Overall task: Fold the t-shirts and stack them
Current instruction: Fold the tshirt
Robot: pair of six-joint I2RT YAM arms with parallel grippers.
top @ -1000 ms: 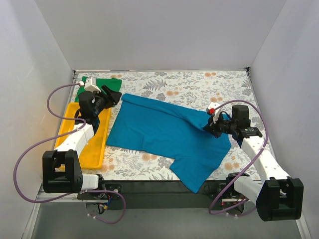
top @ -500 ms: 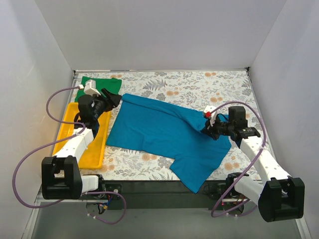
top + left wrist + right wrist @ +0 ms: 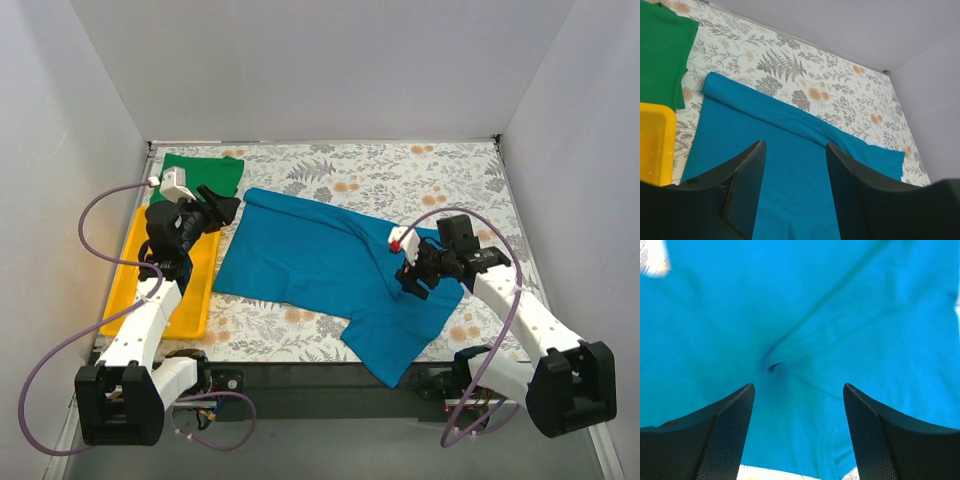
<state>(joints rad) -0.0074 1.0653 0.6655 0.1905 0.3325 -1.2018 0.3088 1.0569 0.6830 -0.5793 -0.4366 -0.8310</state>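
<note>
- Teal-blue cloth first: the teal t-shirt lies spread on the floral table, just to the right of the yellow tray. Its nearest edge runs beside the tray's long right side.
- The shirt's far edge is a soft rolled fold. It starts close to the tray's far right corner and slants away from the tray.
- The end of the shirt furthest from the tray reaches the table's near edge, where one corner hangs slightly over.
- The green t-shirt lies flat just beyond the tray's far end, in the table's far left corner. From above, one edge seems to meet the tray's rim, though I cannot tell if they touch.
- The left gripper hovers above the tray's far right corner. It is angled away from the tray toward the teal shirt's rolled edge. The left wrist view shows its fingers apart, with nothing between them and the cloth well below.
- The right gripper is well apart from the tray, over the part of the teal shirt furthest from it. Its jaws stand wide and released just above the cloth, grasping nothing.
- Between the right fingers sits a small pinched pucker, with creases radiating from it.
</note>
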